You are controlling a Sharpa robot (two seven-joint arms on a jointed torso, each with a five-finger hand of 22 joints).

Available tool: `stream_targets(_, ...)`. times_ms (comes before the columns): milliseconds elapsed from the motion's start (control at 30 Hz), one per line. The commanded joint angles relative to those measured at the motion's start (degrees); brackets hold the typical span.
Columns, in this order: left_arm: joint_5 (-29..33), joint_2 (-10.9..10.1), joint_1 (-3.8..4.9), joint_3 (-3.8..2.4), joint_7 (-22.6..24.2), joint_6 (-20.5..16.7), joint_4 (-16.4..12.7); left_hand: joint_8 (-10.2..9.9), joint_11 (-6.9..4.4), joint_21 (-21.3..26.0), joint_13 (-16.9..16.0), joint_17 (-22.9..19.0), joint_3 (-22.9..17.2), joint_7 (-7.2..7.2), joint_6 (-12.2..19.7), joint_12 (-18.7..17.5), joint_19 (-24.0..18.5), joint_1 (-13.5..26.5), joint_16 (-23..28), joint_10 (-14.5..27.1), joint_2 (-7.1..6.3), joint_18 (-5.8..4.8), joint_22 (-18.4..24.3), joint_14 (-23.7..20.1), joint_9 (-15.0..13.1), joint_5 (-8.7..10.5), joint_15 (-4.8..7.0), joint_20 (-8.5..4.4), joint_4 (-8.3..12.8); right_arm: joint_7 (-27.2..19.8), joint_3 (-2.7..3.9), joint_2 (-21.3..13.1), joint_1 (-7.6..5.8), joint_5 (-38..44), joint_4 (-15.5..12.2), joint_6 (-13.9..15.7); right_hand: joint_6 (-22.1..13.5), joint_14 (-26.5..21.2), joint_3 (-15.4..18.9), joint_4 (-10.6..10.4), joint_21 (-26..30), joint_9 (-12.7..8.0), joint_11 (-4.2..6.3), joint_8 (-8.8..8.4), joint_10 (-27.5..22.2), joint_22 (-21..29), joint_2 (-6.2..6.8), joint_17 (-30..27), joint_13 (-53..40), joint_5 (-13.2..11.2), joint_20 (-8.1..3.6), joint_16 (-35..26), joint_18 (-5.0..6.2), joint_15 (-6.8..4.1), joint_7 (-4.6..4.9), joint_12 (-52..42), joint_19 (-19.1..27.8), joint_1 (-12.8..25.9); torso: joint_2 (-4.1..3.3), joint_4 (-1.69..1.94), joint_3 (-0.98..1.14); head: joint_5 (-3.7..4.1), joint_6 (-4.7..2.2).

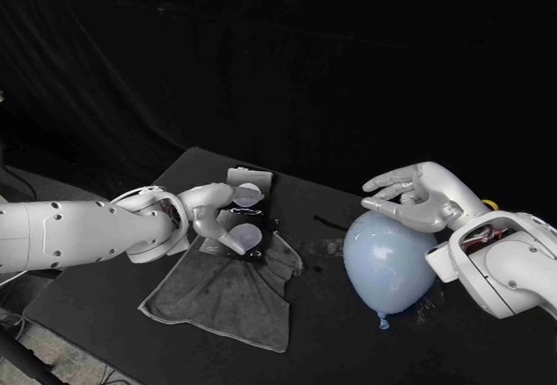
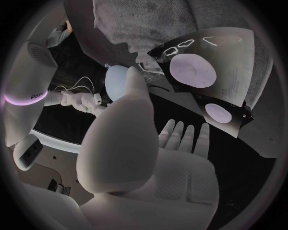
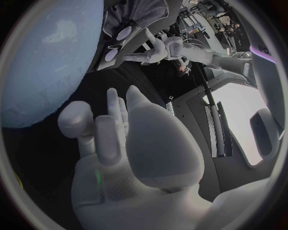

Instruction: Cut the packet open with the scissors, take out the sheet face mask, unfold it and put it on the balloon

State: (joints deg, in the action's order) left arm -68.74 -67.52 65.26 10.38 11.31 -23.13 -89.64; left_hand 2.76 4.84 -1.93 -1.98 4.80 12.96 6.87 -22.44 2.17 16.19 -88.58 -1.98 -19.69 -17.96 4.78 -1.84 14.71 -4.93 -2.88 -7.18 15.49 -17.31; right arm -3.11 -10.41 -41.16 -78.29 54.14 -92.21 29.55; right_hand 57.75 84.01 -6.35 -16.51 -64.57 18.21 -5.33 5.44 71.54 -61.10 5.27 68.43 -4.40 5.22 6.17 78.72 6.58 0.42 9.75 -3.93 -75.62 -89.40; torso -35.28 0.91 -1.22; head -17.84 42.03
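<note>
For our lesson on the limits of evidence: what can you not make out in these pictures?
1. Head view: whether the left hand grips the packet; its fingers cover the packet's left side.
2. Head view: whether the right hand touches the balloon; the hand covers the balloon's top.
3. Head view: what the yellow thing is; the right hand hides most of it.

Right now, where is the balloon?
In the head view the pale blue balloon lies on the right side of the black table, with the right hand at its far end, its knot toward the robot; the grey cloth and packet sit to its left.
</note>
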Motion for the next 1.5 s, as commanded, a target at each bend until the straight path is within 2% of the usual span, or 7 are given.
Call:
stream_targets(33,-9.57,0.23,-1.04,0.0,-4.37,-2.48,-0.22,-0.19,0.17,0.18,0.03,-0.22,0.25,0.11,0.7,-0.3,-1.0,0.74,0.24,1.64,-0.01,-0.93,0.01,-0.9,0.08,0.01,0.71,-0.33,0.04,0.15,0.04,-0.09,0.01,0.1,-0.12,-0.61,-0.39,2.58,-0.25,-0.02,-0.12,-0.06,0.01,-0.14,-0.47,0.05,-0.17,0.03,0.03,0.27,0.2,0.27,-0.47,0.22,-0.01,0.24,0.05,0.42,0.02,-0.05,-0.02,-0.11,0.07)
stream_targets(133,-10.97,0.54,-1.84,0.01,-5.48,-2.24,0.12,-0.14,1.02,0.11,-0.01,-0.25,0.23,0.97,0.77,-0.24,-1.41,1.23,0.15,2.09,-0.01,-0.74,-0.05,-1.1,0.05,0.01,1.11,-0.64,0.03,0.2,0.04,-0.26,0.02,0.12,-0.24,-0.6,-0.45,2.55,-0.38,-0.01,-0.16,-0.07,-0.01,-0.16,-0.52,-0.01,-0.21,0.02,0.03,0.29,0.23,0.33,-0.45,0.23,0.01,0.26,0.13,0.41,-0.02,-0.06,-0.08,-0.15,0.07)
stream_targets(333,-12.36,1.22,-3.12,0.02,-7.17,-1.08,0.55,-0.07,2.57,0.03,0.05,-0.33,0.23,2.52,0.8,-0.31,-1.59,1.76,0.15,2.95,-0.05,-0.56,-0.11,-1.46,0.0,0.02,0.52,-0.74,0.01,0.3,0.04,-0.78,0.02,0.17,-0.45,-0.54,-0.49,2.49,-0.46,-0.04,-0.01,-0.08,-0.03,-0.16,-0.55,0.15,-0.26,-0.22,0.03,0.3,0.25,0.25,-0.4,0.25,0.03,0.26,0.3,0.46,-0.1,0.1,-0.1,0.19,0.18)
stream_targets(667,-14.02,1.73,-3.59,0.02,-10.48,1.76,0.58,0.17,4.99,-0.22,-0.02,-0.23,0.31,5.08,0.26,-0.2,-0.95,2.44,0.01,2.86,-0.08,0.11,-0.3,-1.23,-0.2,-0.02,-1.66,-1.08,0.03,0.35,0.06,-1.35,0.01,0.18,-0.75,-0.52,-0.49,2.45,-0.59,-0.08,-0.04,-0.07,-0.04,-0.15,-0.53,0.09,-0.37,-0.14,0.02,0.38,0.29,0.35,-0.39,0.28,0.04,0.23,0.41,0.58,-0.08,-0.05,0.0,0.03,0.64)
stream_targets(1067,-14.36,3.19,-3.75,0.03,-12.51,3.35,2.05,0.59,5.67,-0.88,-0.26,0.27,-1.91,5.76,-1.34,0.13,1.48,0.68,-0.4,0.96,0.1,1.49,-0.74,0.4,-0.62,-0.11,-2.43,-1.87,0.09,0.31,0.08,-1.9,0.01,0.02,-1.03,-0.66,-0.46,2.32,-0.94,-0.1,-0.08,-0.05,-0.01,-0.07,-0.38,-0.02,-0.53,-0.24,-0.05,0.85,0.35,0.44,-0.34,0.29,0.02,0.16,0.7,0.85,-0.02,-0.05,-0.01,0.07,0.93)
stream_targets(1333,-15.24,5.19,-4.96,0.02,-12.38,3.87,4.12,0.95,5.9,-1.0,-0.38,0.39,-3.75,6.04,-2.2,0.39,1.57,-1.87,-0.59,-0.31,0.19,2.31,-0.78,0.92,-0.85,-0.11,-2.5,-2.1,0.04,0.26,0.08,-2.29,0.01,-0.09,-1.46,-0.8,-0.44,2.29,-1.09,-0.09,-0.09,-0.03,0.01,-0.04,-0.29,-0.06,-0.6,-0.22,-0.08,1.06,0.36,0.51,-0.31,0.27,-0.01,0.13,0.81,0.94,-0.09,-0.16,-0.03,0.28,1.15)
stream_targets(1500,-15.44,5.46,-5.38,0.03,-12.28,4.15,4.23,1.07,5.86,-1.01,-0.4,0.47,-4.06,6.0,-2.62,0.42,1.55,-2.21,-0.65,-0.74,0.22,2.47,-0.77,1.21,-0.97,-0.1,-2.44,-2.04,0.03,0.26,0.09,-2.53,0.01,-0.11,-1.66,-0.73,-0.4,2.26,-1.25,-0.06,-0.12,-0.02,0.06,0.0,-0.2,-0.11,-0.63,-0.25,-0.11,1.21,0.37,0.54,-0.3,0.26,-0.05,0.11,0.9,0.96,-0.09,-0.04,-0.02,0.39,1.28)
